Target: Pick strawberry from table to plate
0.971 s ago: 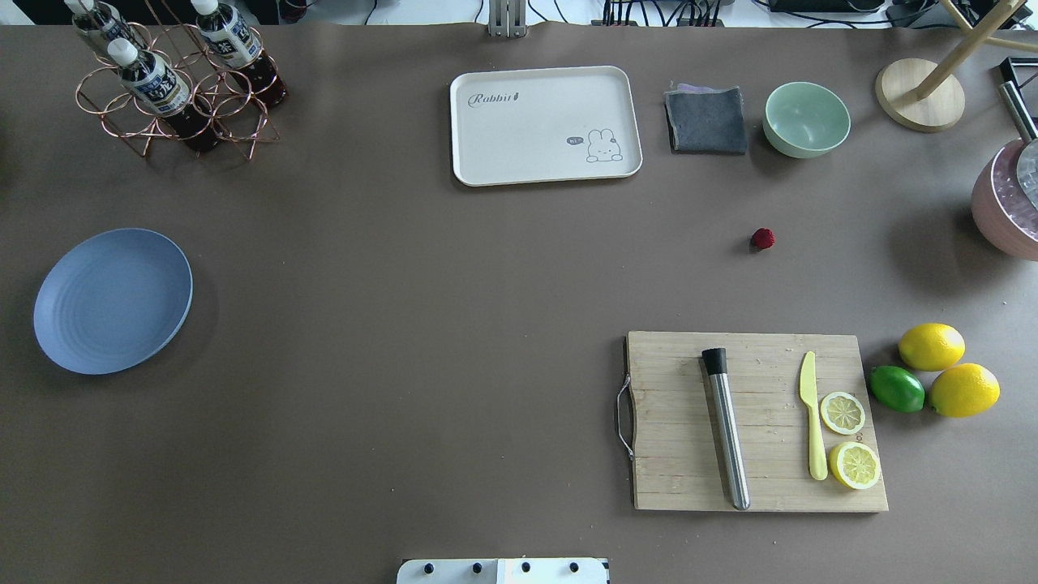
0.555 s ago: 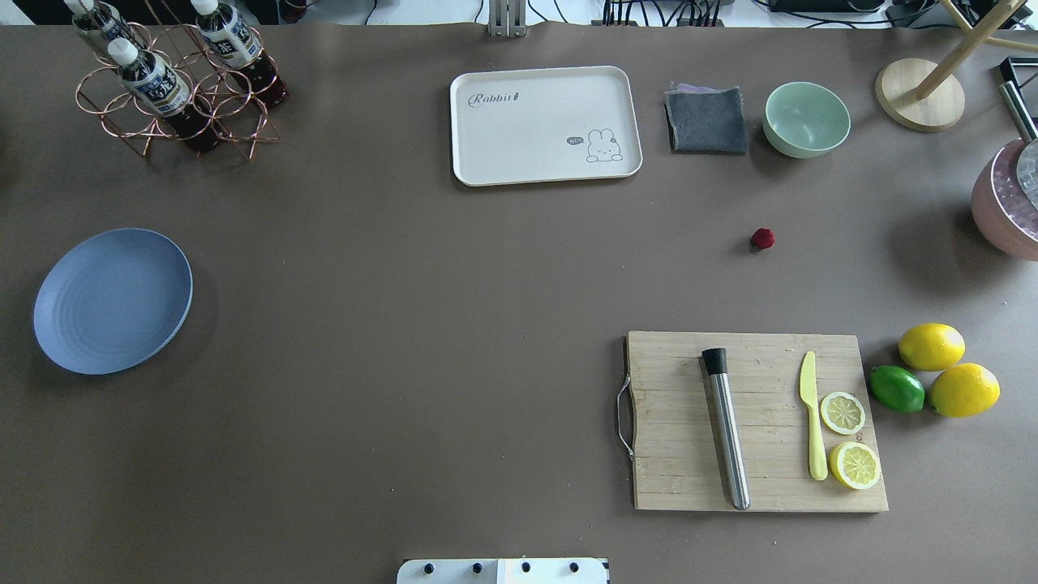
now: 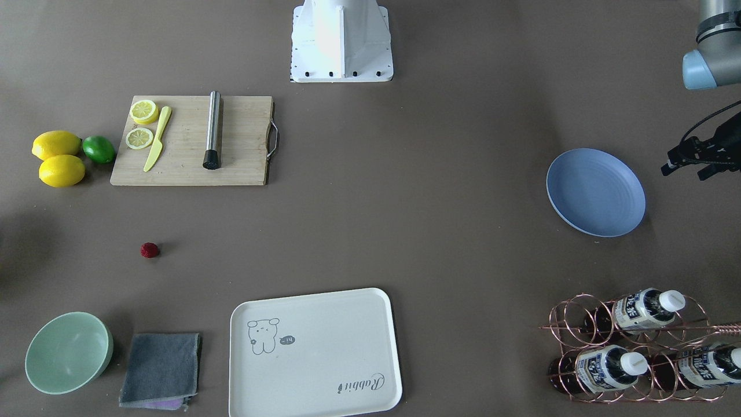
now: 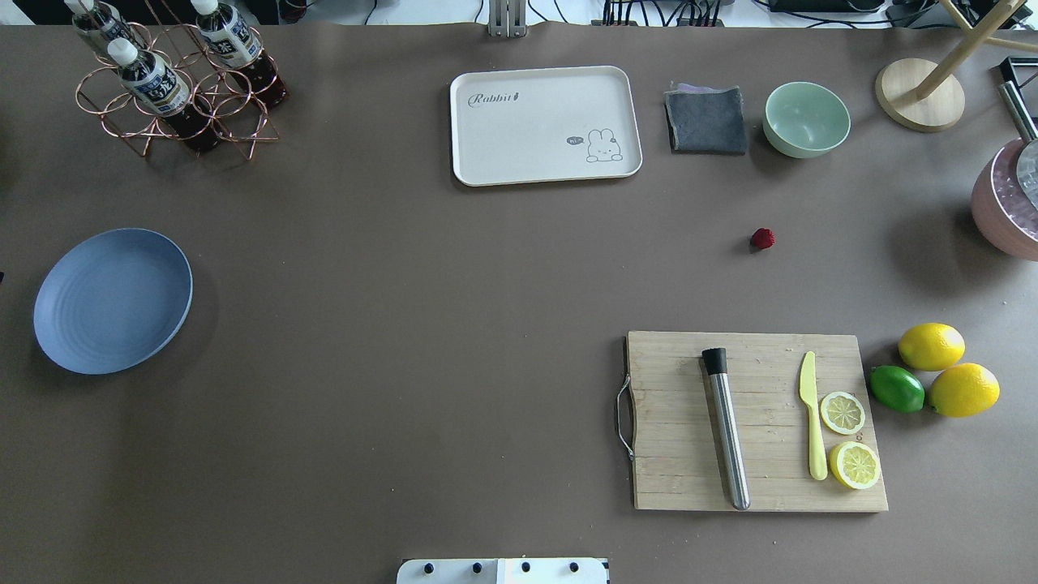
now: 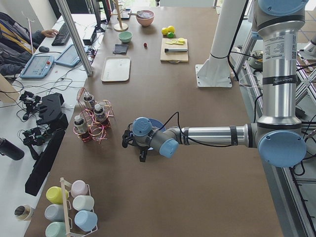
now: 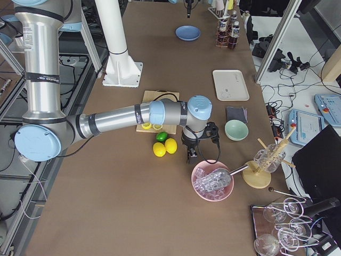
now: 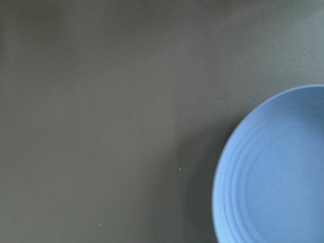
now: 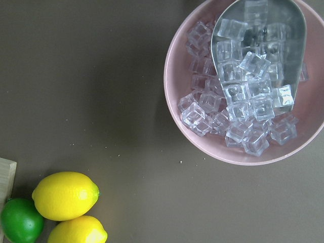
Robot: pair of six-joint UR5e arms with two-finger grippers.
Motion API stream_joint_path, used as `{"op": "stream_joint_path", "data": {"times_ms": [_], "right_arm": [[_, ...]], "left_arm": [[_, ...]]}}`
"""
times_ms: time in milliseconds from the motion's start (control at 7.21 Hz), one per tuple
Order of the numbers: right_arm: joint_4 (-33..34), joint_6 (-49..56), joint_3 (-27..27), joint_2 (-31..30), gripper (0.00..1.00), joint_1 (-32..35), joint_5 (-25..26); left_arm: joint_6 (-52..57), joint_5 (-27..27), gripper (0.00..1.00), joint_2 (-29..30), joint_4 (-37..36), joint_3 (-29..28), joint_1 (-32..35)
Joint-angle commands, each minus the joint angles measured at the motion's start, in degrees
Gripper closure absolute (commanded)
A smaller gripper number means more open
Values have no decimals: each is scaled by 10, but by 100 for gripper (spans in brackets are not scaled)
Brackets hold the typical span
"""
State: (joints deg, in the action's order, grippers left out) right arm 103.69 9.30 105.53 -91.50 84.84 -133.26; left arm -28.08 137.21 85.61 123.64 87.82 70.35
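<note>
One strawberry [image 4: 762,238], loose on the table [image 4: 405,324] between mint bowl [image 4: 807,122] and cutting board [image 4: 673,422], well apart from the plate [image 4: 113,300]; likely light, bumpy, rolls easily; pinch across its middle from above; left gripper [image 3: 686,169], right gripper [image 6: 191,155]: both open and empty.

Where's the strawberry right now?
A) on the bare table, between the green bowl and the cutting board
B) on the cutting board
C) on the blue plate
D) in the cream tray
A: the strawberry lies alone on the table, touching neither the green bowl nor the cutting board, and far across from the plate.
</note>
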Motion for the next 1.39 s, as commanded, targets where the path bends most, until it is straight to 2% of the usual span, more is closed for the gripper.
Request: {"op": "stream_joint_path", "data": {"times_ms": [0,277,555,971,1109,1248], "right_arm": [[-6,0,-2,-1,0,-7,-1],[-6,0,-4,-1,0,-15,-1],[-6,-1,-4,-1,0,-20,-1],[-6,-1,-3,-1,0,-30,-8],[-7,-1,-3,-1,0,-32,-9],[-7,-1,-2,-1,0,-33,-9]], "left_arm": [[-34,-2,10,10,4,-4,-35],[-33,0,10,33,5,-33,-36],[-33,0,15,50,4,-50,-43],[-35,-1,16,45,38,-79,-57],[-37,0,19,42,44,-79,-57],[-56,0,29,42,45,-76,-57]]}}
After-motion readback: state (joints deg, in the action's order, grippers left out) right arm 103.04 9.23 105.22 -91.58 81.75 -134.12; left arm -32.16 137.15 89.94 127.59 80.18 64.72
